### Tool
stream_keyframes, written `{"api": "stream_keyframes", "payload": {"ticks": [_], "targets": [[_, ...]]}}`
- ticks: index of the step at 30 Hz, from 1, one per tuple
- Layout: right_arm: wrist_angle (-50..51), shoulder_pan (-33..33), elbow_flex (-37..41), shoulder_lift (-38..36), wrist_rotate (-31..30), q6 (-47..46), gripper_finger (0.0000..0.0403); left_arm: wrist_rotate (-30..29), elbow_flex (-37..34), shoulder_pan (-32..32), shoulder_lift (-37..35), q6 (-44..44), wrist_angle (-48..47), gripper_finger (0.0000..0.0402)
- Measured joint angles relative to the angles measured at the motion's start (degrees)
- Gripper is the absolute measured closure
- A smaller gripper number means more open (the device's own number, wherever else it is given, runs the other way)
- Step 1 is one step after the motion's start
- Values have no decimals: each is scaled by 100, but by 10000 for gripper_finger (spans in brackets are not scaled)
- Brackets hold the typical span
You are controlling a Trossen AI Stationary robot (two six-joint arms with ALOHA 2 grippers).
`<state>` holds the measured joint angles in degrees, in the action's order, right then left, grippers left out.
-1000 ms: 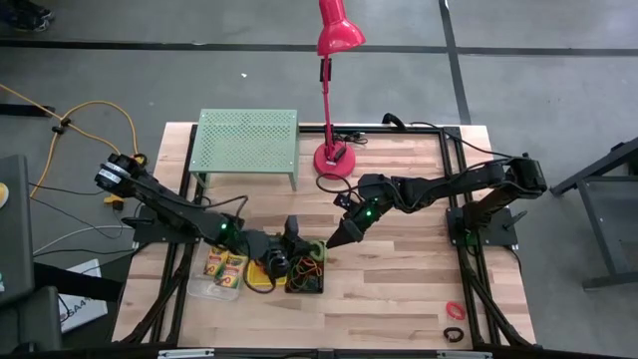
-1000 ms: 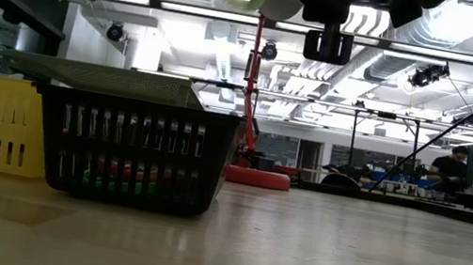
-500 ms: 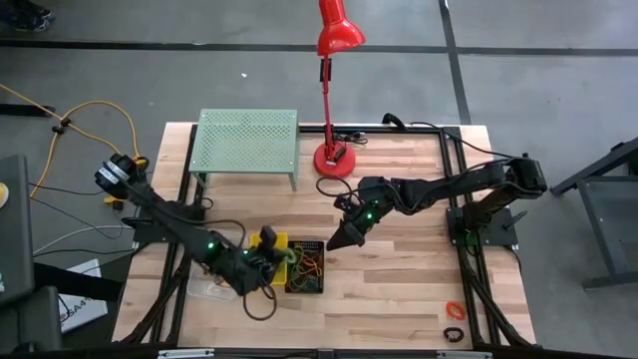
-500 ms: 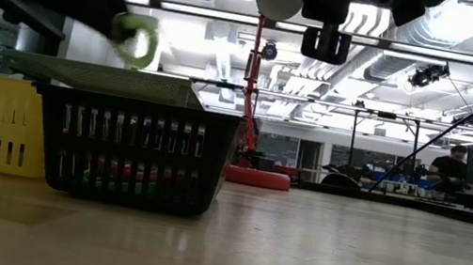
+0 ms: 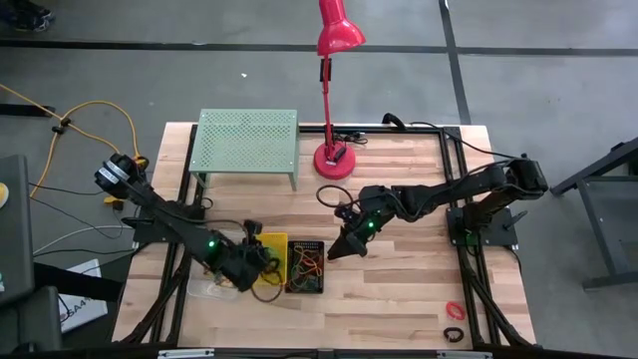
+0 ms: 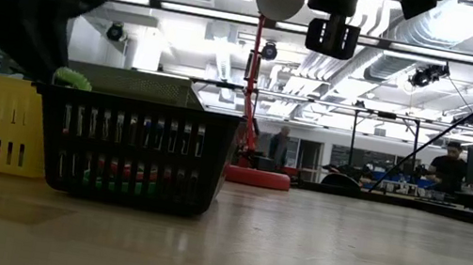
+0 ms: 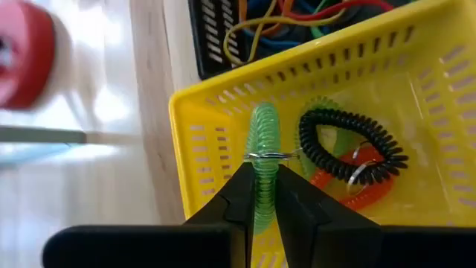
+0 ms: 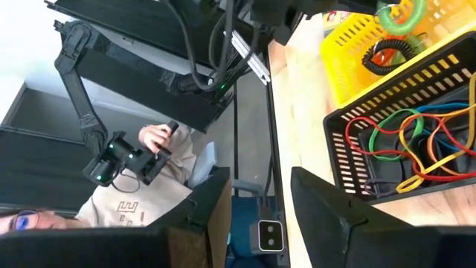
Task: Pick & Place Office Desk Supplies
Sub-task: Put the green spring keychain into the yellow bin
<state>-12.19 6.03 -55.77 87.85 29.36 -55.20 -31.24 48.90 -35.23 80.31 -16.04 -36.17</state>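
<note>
Green coil loop (image 7: 263,160) upright over yellow bin (image 7: 416,97) w/ black & orange coils inside; black-mesh bin (image 8: 387,175) beside holds coloured bands.

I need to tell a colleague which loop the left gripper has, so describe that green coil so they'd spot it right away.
Find the yellow bin beside the black mesh bin. Over its rim, the left gripper pinches the green coil loop. It is the only one held upright; the black coil and orange coil lie inside.

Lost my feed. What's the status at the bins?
Left pincer shut on green coil loop, over yellow bin. Right pincer open beside black mesh bin. Nothing blocking.
</note>
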Motion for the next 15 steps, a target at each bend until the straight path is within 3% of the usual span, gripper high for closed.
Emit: {"api": "stream_keyframes", "payload": {"ticks": [6, 15], "targets": [[0, -1, 0, 0, -61, 0, 275, 680, 0, 514, 0, -206, 1, 368], [0, -1, 0, 0, -68, 44, 275, 719, 0, 700, 0, -167, 3, 368]]}}
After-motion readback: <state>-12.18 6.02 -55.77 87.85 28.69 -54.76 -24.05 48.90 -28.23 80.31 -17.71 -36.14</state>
